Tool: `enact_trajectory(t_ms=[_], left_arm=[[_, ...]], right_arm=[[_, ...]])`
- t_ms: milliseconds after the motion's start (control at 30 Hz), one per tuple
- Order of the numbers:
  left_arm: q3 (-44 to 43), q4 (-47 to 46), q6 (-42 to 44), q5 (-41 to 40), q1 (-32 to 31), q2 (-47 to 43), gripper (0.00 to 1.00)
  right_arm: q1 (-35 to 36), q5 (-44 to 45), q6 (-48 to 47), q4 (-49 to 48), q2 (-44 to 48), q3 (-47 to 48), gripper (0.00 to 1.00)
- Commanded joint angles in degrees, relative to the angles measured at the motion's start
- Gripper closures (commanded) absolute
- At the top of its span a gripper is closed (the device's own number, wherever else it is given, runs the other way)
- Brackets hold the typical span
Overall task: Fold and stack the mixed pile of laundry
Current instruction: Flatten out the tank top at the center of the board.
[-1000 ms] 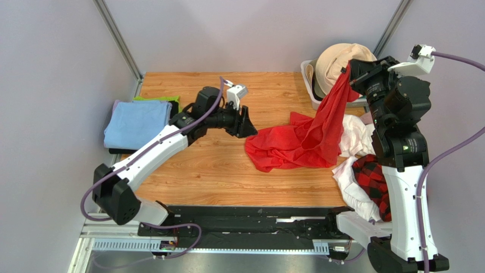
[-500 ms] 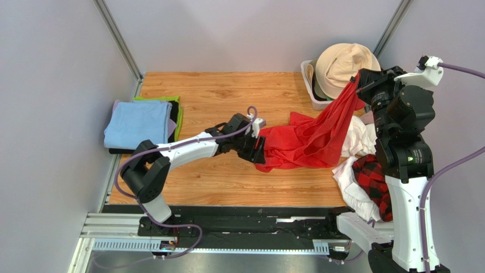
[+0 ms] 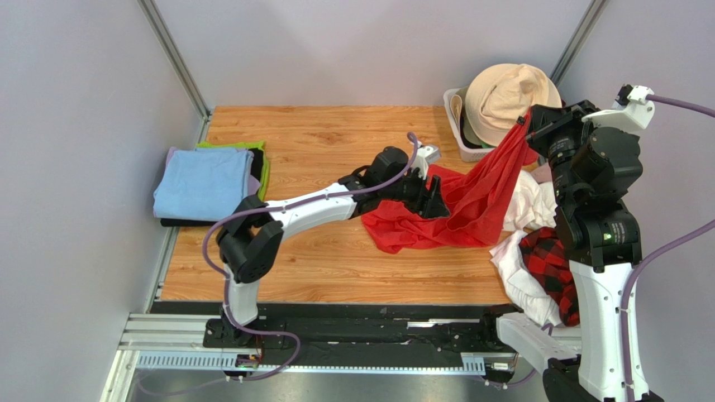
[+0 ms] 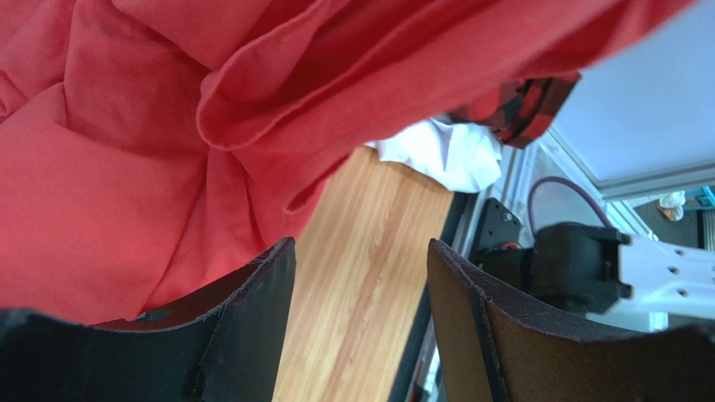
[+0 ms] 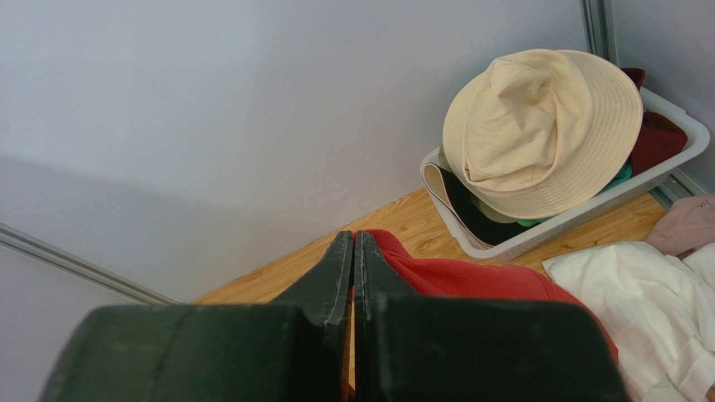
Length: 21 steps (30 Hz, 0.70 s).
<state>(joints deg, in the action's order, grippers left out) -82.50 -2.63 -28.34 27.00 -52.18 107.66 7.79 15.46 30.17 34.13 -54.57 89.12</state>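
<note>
1. Wooden table (image 3: 319, 134) inside pale grey walls, viewed from above; both arm bases are sitting at the 6 o'clock edge.
2. Left gripper (image 4: 361, 251): jaws are standing well apart, with bare wood showing through the gap. Nothing is being held. Folds of the red T-shirt (image 3: 436, 222) are brushing the outer side of one finger, beside the opening and not inside it.
3. Right gripper (image 5: 353, 239): jaws are pressing together on an edge of the red T-shirt, holding that corner raised at the table's 2 o'clock.
4. Red T-shirt: it is draping from the raised corner down to a crumpled heap near table centre, its long axis running from 2 o'clock to 8 o'clock. The cloth is spreading from 3 round to 7 o'clock of the left gripper.
5. Relation governing the next move, as judged: the left arm is sitting nearer the low end, so a second grasp is probably calling for a short dip toward 5 o'clock.
6. Rest of the mixed laundry pile (image 3: 537, 243): white cloths (image 3: 527, 201) and plaid shirt (image 3: 550, 255) are lying at 4 o'clock beneath the right arm, with the pink piece (image 5: 675, 230) beside the white.
7. Outside the pile: basket (image 5: 579, 216) carrying a bucket hat (image 5: 541, 126) at 1 o'clock; blue cloth stack (image 3: 201, 182) at 9 o'clock.
</note>
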Motion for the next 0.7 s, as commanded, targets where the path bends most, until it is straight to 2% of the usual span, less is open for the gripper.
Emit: enact_trajectory(t_ms=[0,367,500,667], left_arm=[[-6.78,0.34,0.03,-0.54,-2.3,6.23,0.33],[-14.53,5.18,-0.23,-2.83,-4.33,14.16,0.42],[-18.04,9.74,-1.98,-10.53,-4.42,16.88,0.45],[-14.98,8.44,-4.62,-17.77,-4.42,15.48,0.43]], right_arm=[[-0.23,0.36,0.5,-0.12,0.43,3.69,1.0],[-0.23,0.09,0.76,0.32,-0.8,6.41,1.0],[-0.23,-0.26,1.46,0.32,-0.81,6.85,1.0],[-0.23,-0.61,1.64,0.59,-0.89,7.47,1.0]])
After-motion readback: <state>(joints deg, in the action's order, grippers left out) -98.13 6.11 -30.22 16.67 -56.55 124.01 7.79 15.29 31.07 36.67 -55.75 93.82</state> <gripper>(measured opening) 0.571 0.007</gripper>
